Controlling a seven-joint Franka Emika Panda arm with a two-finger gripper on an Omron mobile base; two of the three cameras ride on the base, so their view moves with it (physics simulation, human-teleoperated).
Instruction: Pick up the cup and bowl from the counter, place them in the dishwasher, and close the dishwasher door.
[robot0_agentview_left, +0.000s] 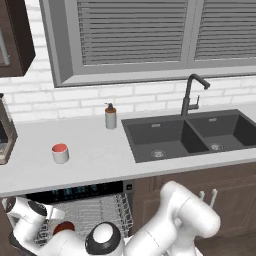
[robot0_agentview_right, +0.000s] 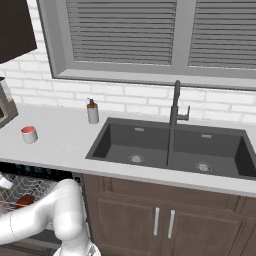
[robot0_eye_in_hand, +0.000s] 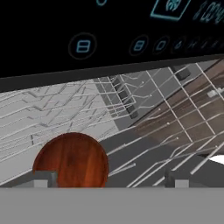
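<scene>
Down in the hand view, I see the bowl (robot0_eye_in_hand: 72, 159) lying in the dishwasher's white wire rack (robot0_eye_in_hand: 144, 109), just ahead of my gripper (robot0_eye_in_hand: 107, 177). The 2 dark fingertips (robot0_eye_in_hand: 41, 178) stand spread wide, one at the bowl's near left edge and the other well off to its right, with nothing pinched between them. Whether the left tip touches the bowl I cannot tell. Above the rack runs the black control strip (robot0_eye_in_hand: 87, 39) with its faint blue marks.

From the left base view, I find the bowl (robot0_agentview_left: 64, 227) as a reddish patch in the rack (robot0_agentview_left: 97, 212) of the open dishwasher (robot0_agentview_left: 80, 192), beside the arm's wrist. The cup (robot0_agentview_left: 60, 153) stands upright on the counter (robot0_agentview_left: 100, 155), well apart from the gripper, above the dishwasher's left part. A soap dispenser (robot0_agentview_left: 110, 116) stands near the back wall, just left of the dark double sink (robot0_agentview_left: 192, 134) and its black faucet (robot0_agentview_left: 192, 95). Brown cabinet doors (robot0_agentview_right: 160, 220) sit under the sink, and a shuttered window (robot0_agentview_right: 150, 35) spans the white brick wall.
</scene>
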